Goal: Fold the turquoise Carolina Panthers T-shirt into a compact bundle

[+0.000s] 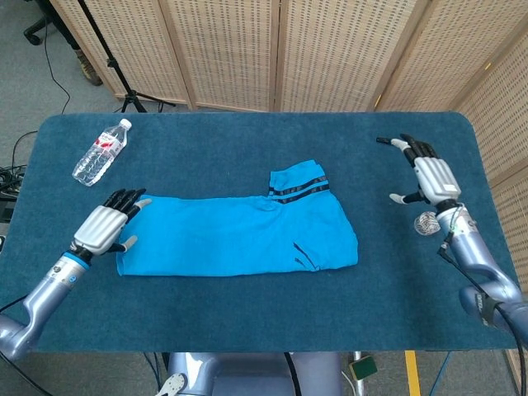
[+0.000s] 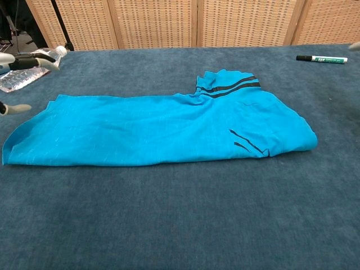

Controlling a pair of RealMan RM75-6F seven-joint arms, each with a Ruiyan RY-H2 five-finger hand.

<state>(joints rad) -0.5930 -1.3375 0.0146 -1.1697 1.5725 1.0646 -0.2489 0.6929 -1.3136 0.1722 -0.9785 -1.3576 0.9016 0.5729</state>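
The turquoise T-shirt (image 1: 239, 233) (image 2: 163, 129) lies folded lengthwise into a long band across the table's middle, a black-striped sleeve (image 1: 299, 183) sticking up at its right end. My left hand (image 1: 106, 224) hovers open at the shirt's left end, fingers spread and pointing toward the hem; only its fingertips (image 2: 34, 61) show in the chest view. My right hand (image 1: 429, 176) is open, well right of the shirt and apart from it, holding nothing.
A plastic water bottle (image 1: 101, 152) (image 2: 22, 70) lies at the back left. A green marker (image 2: 322, 58) lies at the back right. A small clear round object (image 1: 427, 223) sits beside my right wrist. Wicker screens stand behind the blue table (image 1: 247, 322).
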